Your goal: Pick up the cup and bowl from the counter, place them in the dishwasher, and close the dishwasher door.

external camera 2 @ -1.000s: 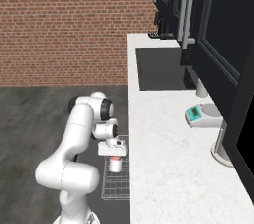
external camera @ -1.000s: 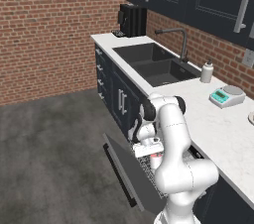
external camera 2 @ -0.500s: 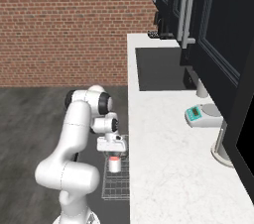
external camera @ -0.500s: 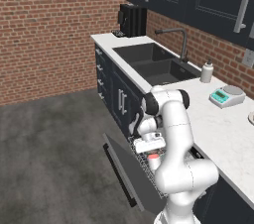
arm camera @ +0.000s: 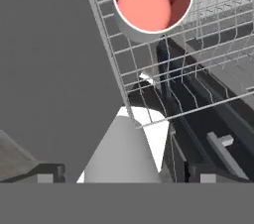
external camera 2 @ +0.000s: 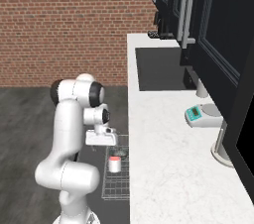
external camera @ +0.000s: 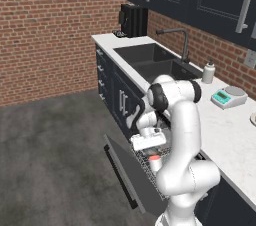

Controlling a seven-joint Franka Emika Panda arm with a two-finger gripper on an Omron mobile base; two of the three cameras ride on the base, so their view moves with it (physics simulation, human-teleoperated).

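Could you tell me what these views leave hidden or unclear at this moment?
- Bowl: a small dark shape behind the cup in the rack, right base view, too small to identify.
- Cup's top, hand view: cut off by the frame edge.
- Rack's far end, left base view: hidden behind the arm.

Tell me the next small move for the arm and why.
Probably lift the end effector straight up and clear of the wire rack. The cup stands upright in the rack, apart from the open fingers, so it looks released. The dishwasher door is down, and the bowl is already in the rack; I cannot make it out for certain here.
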